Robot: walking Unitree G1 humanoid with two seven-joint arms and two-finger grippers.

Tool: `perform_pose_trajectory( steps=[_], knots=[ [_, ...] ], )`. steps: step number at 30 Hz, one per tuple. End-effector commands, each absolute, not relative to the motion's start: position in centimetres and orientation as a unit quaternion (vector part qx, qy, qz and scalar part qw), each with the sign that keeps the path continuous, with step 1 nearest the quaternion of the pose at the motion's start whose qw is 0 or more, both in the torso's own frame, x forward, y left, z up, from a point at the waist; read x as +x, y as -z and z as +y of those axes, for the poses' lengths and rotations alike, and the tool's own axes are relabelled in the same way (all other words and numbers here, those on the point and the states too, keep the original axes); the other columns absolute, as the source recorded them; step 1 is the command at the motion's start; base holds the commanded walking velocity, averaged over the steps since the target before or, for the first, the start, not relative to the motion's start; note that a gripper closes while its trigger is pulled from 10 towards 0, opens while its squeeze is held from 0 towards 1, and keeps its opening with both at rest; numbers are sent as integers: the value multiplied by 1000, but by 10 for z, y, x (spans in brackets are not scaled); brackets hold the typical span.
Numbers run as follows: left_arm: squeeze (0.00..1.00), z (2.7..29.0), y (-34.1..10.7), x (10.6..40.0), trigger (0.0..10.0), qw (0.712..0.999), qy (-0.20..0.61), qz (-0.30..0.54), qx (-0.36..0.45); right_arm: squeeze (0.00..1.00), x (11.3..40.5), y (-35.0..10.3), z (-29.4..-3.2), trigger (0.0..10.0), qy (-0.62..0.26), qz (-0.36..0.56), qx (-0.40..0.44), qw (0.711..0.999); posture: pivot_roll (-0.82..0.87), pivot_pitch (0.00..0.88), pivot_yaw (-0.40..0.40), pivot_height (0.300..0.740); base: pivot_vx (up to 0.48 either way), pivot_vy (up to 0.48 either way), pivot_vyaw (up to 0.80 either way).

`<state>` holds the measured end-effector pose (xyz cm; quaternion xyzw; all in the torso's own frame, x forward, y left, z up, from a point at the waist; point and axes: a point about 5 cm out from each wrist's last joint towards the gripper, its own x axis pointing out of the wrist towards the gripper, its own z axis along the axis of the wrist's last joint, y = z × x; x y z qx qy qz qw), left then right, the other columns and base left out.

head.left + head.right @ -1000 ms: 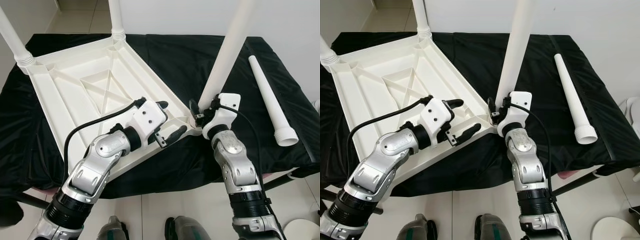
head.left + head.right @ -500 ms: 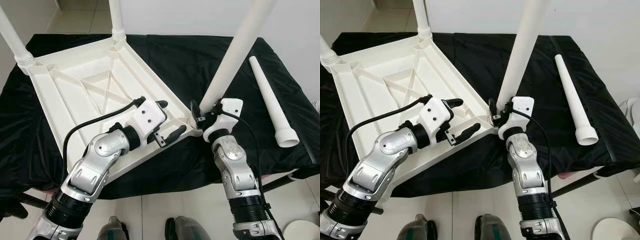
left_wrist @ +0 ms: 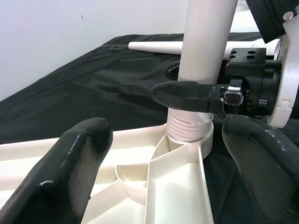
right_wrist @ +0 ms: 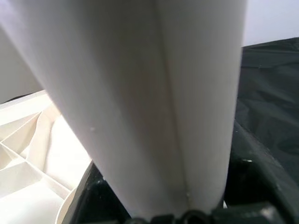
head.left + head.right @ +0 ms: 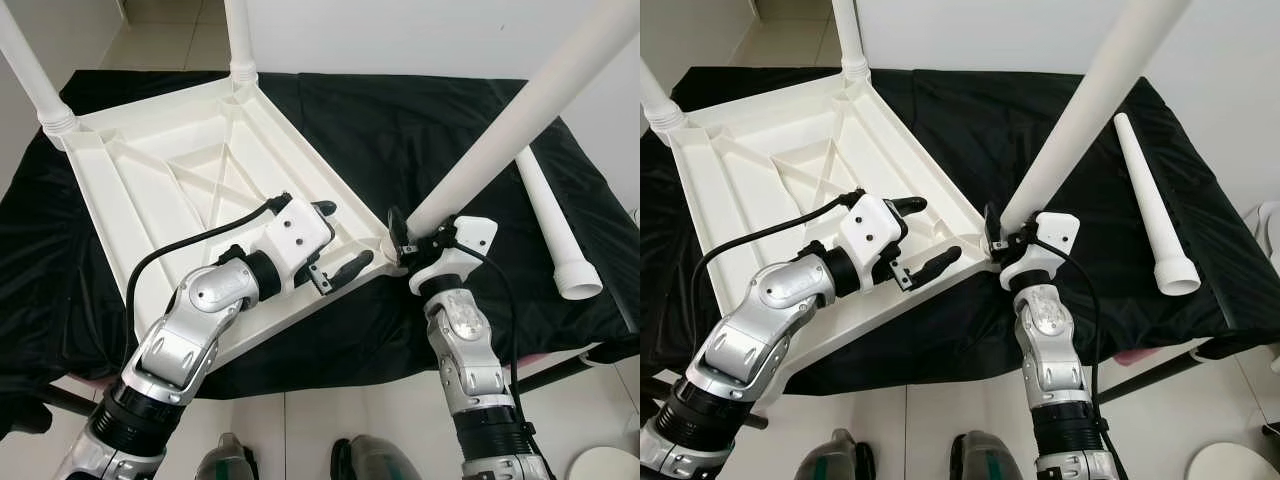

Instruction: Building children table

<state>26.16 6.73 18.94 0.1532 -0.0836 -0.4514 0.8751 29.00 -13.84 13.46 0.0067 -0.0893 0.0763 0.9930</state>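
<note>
Now right hand (image 5: 408, 236) clamps tilted leg (image 5: 510, 122) at tabletop (image 5: 150, 180) corner; left hand (image 5: 335, 240) spread wide, empty.

Upturned tabletop (image 5: 170, 170) on the draped work table (image 5: 380, 120), legs around it.

Taking the tabletop as the landmark: two legs stand in its far corners (image 5: 30, 70) (image 5: 240, 35). At its near right corner a third leg (image 5: 520, 115) sits in the socket, leaning away to the right, the right gripper (image 5: 412, 238) clasped around its base. The left gripper (image 5: 335, 240), fingers spread, hovers above the tabletop's near right edge. A loose leg (image 5: 550, 225) lies on the cloth well right of it.
</note>
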Motion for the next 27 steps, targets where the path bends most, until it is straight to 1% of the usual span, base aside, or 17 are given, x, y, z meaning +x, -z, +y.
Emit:
perform_pose_trajectory(
  steps=[1, 2, 6, 12, 23, 24, 26, 27],
  knots=[
    [0, 68, -192, 262, 10000, 872, 453, -88, 160, 0, 288, -106, -141, 10000, -77, -3, 13, 997, -102, 51, 2, 740, 0, 0, 0],
    [0, 68, -192, 262, 10000, 872, 453, -88, 160, 0, 288, -106, -141, 10000, -77, -3, 13, 997, -102, 51, 2, 740, 0, 0, 0],
    [0, 68, -193, 263, 10000, 872, 453, -89, 161, 0, 309, -119, -144, 10000, -74, 61, 4, 995, -108, 54, 6, 740, 0, 0, 0],
    [0, 67, -193, 264, 10000, 872, 453, -90, 161, 0, 321, -131, -141, 10000, -103, 60, -30, 992, -109, 55, 2, 740, 0, 0, 0],
    [0, 68, -194, 264, 10000, 875, 447, -92, 160, 0, 324, -128, -137, 10000, -119, 111, -48, 985, -103, 57, -6, 740, 0, 0, 0],
    [0, 68, -194, 264, 10000, 876, 446, -92, 159, 0, 325, -127, -137, 10000, -122, 129, -30, 984, -106, 59, -3, 740, 0, 0, 0],
    [0, 68, -194, 264, 10000, 876, 446, -92, 159, 0, 325, -127, -137, 10000, -122, 129, -30, 984, -106, 59, -3, 740, 0, 0, 0],
    [0, 68, -194, 263, 10000, 876, 446, -92, 159, 0, 326, -126, -138, 10000, -122, 140, -17, 983, -106, 59, -3, 740, 0, 0, 0]
  ],
)
